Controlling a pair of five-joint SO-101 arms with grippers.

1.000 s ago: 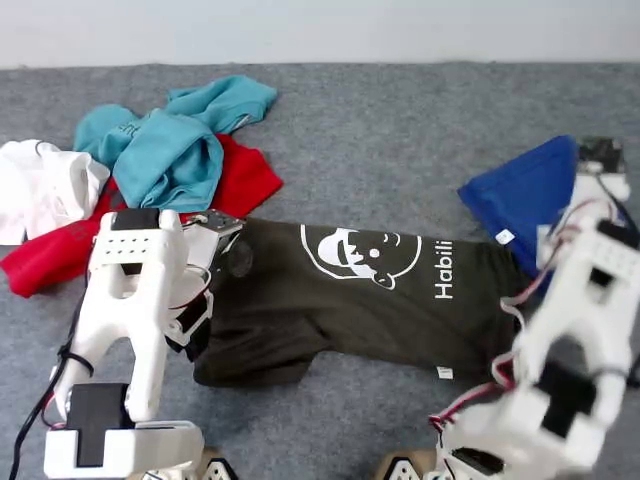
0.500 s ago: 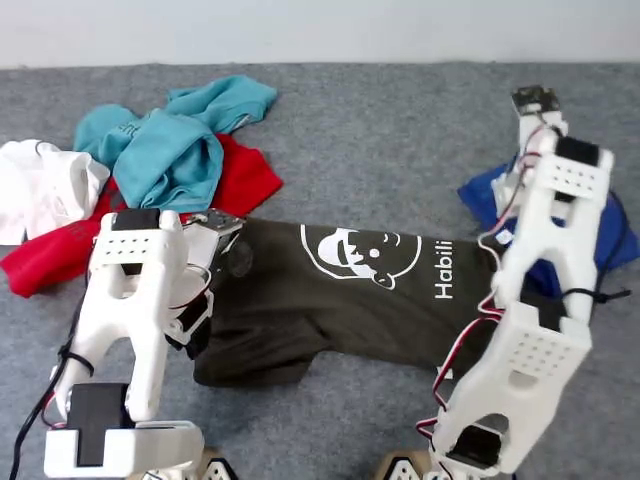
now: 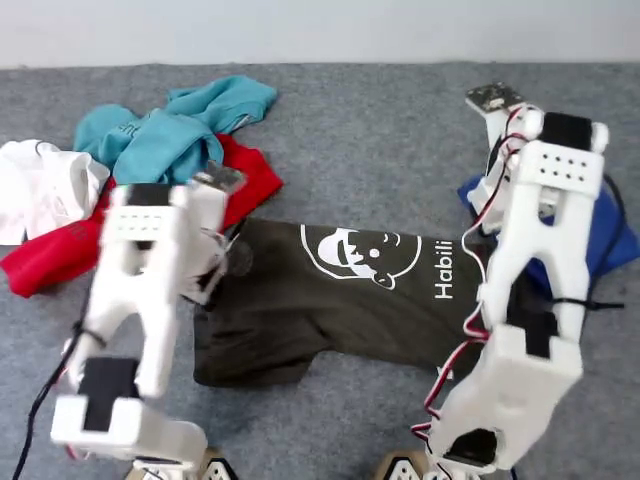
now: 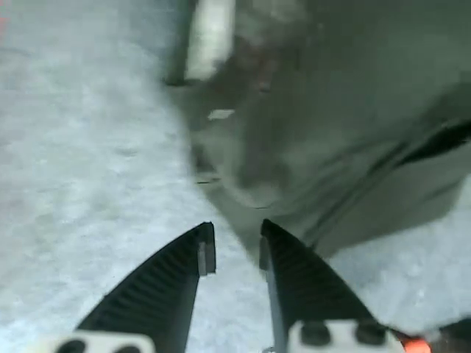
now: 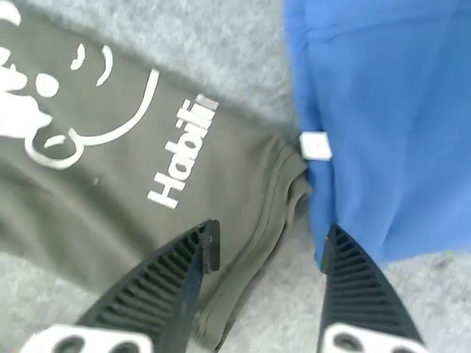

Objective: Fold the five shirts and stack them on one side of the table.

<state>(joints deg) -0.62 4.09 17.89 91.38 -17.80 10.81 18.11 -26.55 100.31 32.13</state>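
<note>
**High view.** The right arm (image 3: 530,280), with its head over the blue shirt's right part a second ago, now stands stretched up the right side. Its head is over the right end of the dark shirt (image 3: 340,300) and the near edge of the blue shirt (image 3: 608,238). Over the last half second it has shifted only slightly up and left. The left arm (image 3: 140,290) held still until half a second ago. It has since swung upward, and its head now sits at the dark shirt's left end, beside the red shirt (image 3: 255,180). The dark shirt lies spread across the middle of the grey surface (image 3: 380,130), in the same place as before. The teal shirt (image 3: 165,140), the red shirt and the white shirt (image 3: 40,185) remain heaped at upper left.

**Left wrist view.** The left gripper (image 4: 234,243) hangs over bare surface just off the dark shirt's edge. Its fingers (image 4: 202,250) stand a narrow gap apart and hold nothing.

**Right wrist view.** The right gripper (image 5: 271,239) has its fingers (image 5: 199,254) set wide and empty. They straddle the dark shirt's hem where it meets the blue shirt.

**Assessment.** Both arms appear to be taking station at opposite ends of the dark shirt. No grasp is made, no fold on it is begun and no stack exists, so the task looks to be at an early stage.
</note>
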